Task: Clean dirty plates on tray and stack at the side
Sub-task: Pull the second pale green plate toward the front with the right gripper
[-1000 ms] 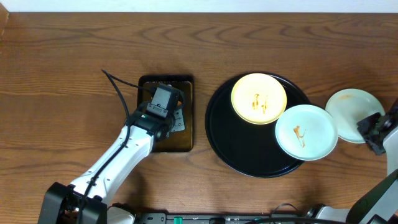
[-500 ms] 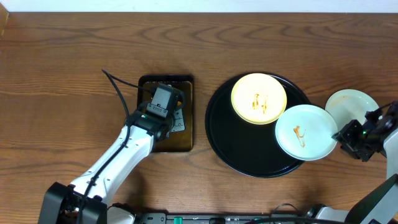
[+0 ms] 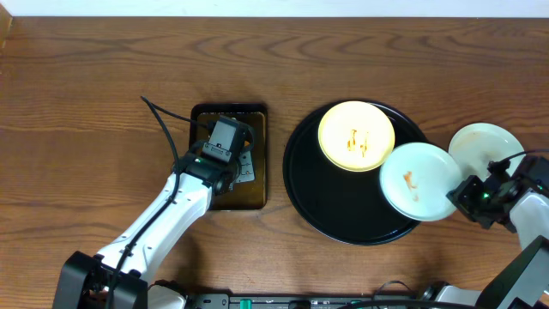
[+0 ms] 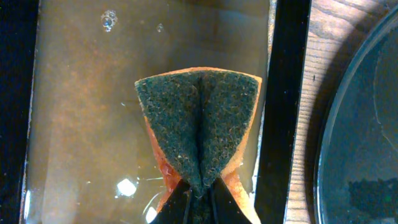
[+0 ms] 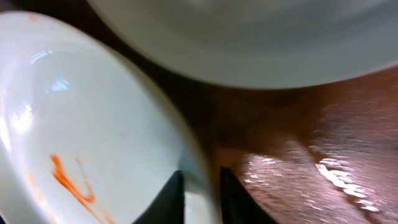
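Note:
The round black tray [image 3: 334, 206] holds the pale yellow plate [image 3: 357, 136], smeared with orange sauce. A mint-green plate [image 3: 419, 180] with a small smear overhangs the tray's right rim. My right gripper [image 3: 467, 196] is at its right edge. In the right wrist view the gripper [image 5: 202, 186] straddles that plate's rim [image 5: 93, 124], one finger on top and one outside, closing on it. A second mint-green plate [image 3: 485, 148] lies on the table to the right and also shows in the right wrist view [image 5: 249, 37]. My left gripper [image 4: 199, 193] is shut on a folded green-and-orange sponge [image 4: 199, 124].
The sponge hangs over a small rectangular black tray [image 3: 257, 116] holding brownish water [image 4: 93, 124], left of the round tray [image 4: 360, 155]. A black cable [image 3: 163, 116] runs from the left arm. Bare wooden table [image 3: 86, 103] surrounds everything.
My right gripper has moved left from beside the far mint plate to the smeared mint plate's rim and is closing on it. The plate has shifted slightly left. The left arm has not moved.

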`<state>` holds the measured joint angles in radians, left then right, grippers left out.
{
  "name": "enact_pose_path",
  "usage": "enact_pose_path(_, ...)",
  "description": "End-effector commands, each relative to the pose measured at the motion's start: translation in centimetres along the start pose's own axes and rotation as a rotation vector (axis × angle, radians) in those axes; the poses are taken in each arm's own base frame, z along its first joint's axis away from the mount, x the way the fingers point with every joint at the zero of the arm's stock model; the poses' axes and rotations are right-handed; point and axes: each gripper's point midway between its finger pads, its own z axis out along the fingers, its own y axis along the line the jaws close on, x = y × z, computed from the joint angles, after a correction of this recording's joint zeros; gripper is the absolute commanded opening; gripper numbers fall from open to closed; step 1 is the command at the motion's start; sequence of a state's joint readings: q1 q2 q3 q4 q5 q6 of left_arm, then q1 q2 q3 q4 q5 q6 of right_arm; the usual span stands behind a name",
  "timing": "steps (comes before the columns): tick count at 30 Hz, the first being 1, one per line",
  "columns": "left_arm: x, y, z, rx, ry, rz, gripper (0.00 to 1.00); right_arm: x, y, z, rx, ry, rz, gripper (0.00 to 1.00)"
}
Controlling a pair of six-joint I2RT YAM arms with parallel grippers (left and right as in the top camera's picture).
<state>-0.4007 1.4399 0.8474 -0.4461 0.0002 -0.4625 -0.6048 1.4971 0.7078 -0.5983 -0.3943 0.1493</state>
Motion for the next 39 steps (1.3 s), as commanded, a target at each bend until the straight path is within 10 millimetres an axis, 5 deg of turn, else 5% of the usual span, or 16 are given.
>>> enact_pose_path(1,-0.4,0.2,-0.4,-0.005,-0.019,0.013,0.08,0.1,2.1,-0.2,-0.123,-0.005,-0.039,0.11)
enact_pose_path(5,-0.4,0.2,-0.4,-0.005,-0.019,0.013,0.08,0.0,2.8,-0.4,-0.161,-0.007,-0.053,0.01)
enact_pose_path(17,-0.5,0.1,-0.4,-0.002,-0.023,0.013,0.08,0.1,6.0,-3.2,-0.243,-0.08,-0.157,0.01)
enact_pose_path(24,-0.8,-0.7,-0.5,0.019,-0.042,0.033,0.08,3.3,8.7,-3.4,-0.175,-0.027,-0.291,0.01)
enact_pose_path(29,0.1,-3.4,-0.7,0.067,-0.049,0.139,0.08,7.0,9.3,-1.7,-0.031,0.07,-0.37,0.01)
enact_pose_path(35,2.5,-8.8,-1.5,0.24,-0.018,0.24,0.08,9.8,10.7,-0.8,0.005,0.122,-0.424,0.01)
enact_pose_path(39,3.6,-11.7,-2.2,0.32,-0.021,0.238,0.08,11.3,9.6,0.1,0.074,0.142,-0.393,0.01)
